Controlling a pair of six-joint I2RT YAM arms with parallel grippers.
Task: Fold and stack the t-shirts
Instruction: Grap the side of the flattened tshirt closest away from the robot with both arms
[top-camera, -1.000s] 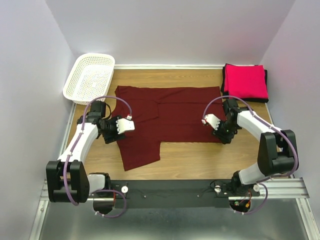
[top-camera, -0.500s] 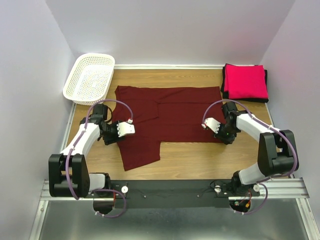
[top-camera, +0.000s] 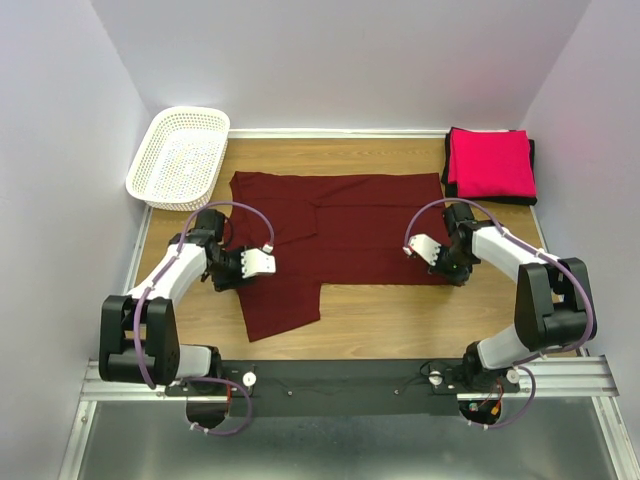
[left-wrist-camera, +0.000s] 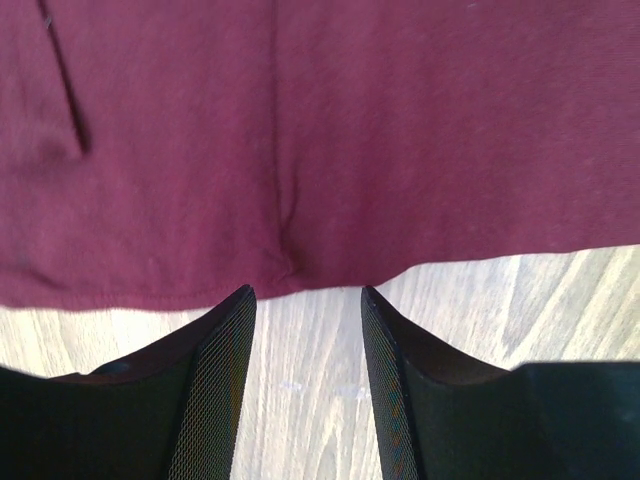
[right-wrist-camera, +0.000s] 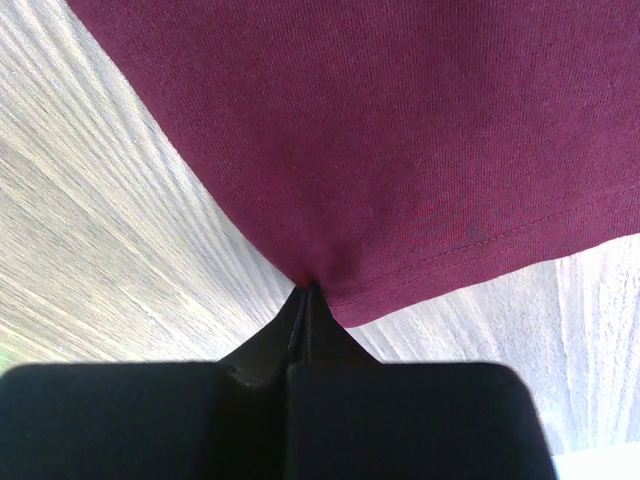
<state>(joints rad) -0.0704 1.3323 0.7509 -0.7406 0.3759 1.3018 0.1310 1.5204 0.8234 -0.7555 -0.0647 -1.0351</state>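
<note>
Nudged the left gripper (left-wrist-camera: 305, 300) slightly inward and toward the near edge over the last second, leaving it parted, fingertips either side of a small pucker in the hem of the dark maroon t-shirt (top-camera: 330, 225). Held the right gripper (right-wrist-camera: 310, 290) clamped on that shirt's right hem. Found the shirt spread flat mid-tabletop (top-camera: 400, 310), a folded pink-red t-shirt (top-camera: 490, 162) on a black t-shirt (top-camera: 447, 170) in the far right corner, a white mesh basket (top-camera: 150, 170) in the far left corner.

The dark maroon t-shirt (top-camera: 330, 225) lies spread flat in the middle of the bench (top-camera: 400, 310), a narrower part reaching toward the near edge. The bright pink-red t-shirt (top-camera: 488, 162) sits folded atop a black t-shirt (top-camera: 447, 175) in the far right corner.
</note>
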